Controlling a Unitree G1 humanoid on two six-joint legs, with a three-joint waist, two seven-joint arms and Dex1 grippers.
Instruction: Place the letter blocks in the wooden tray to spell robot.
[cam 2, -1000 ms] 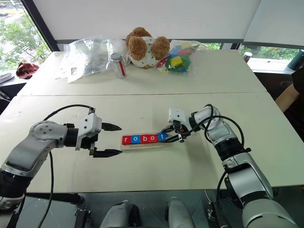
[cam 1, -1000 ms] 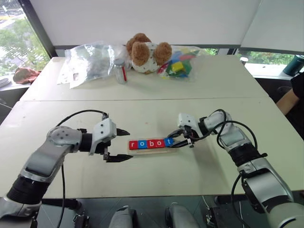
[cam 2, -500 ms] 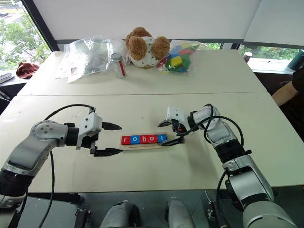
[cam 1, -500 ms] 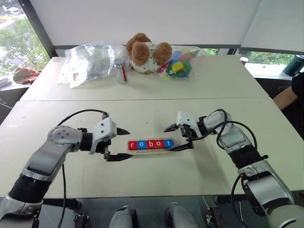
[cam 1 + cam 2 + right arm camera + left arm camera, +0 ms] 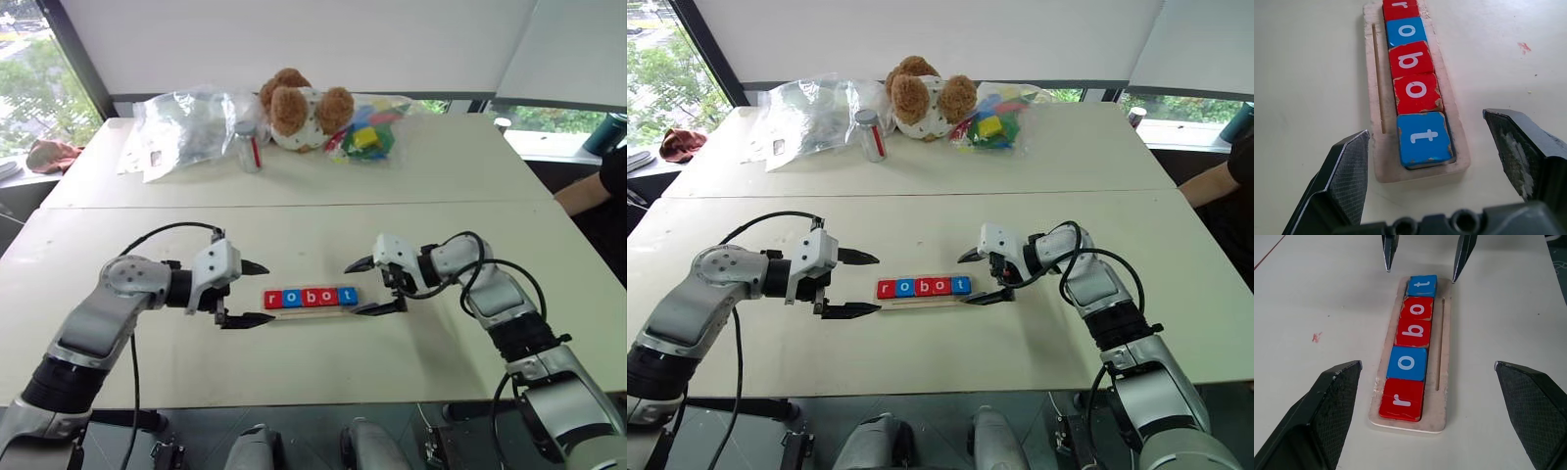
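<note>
A: Head view: the letter blocks point(image 5: 311, 297) sat in the wooden tray point(image 5: 310, 311) mid-worktop point(image 5: 294, 362), spelling robot. Done, I'd say.

B: Wrist views: left gripper point(image 5: 1427, 396) and right gripper point(image 5: 1442, 161) both spread, empty. Next: just back off.

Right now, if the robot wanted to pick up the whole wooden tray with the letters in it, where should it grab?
Probably across the wooden tray's two long edges near the middle, coming straight down from above. It is long, narrow and lies flat on the table, so a middle grip should keep it level. The letter blocks sit loose in a row on top, so tipping could spill them.
</note>
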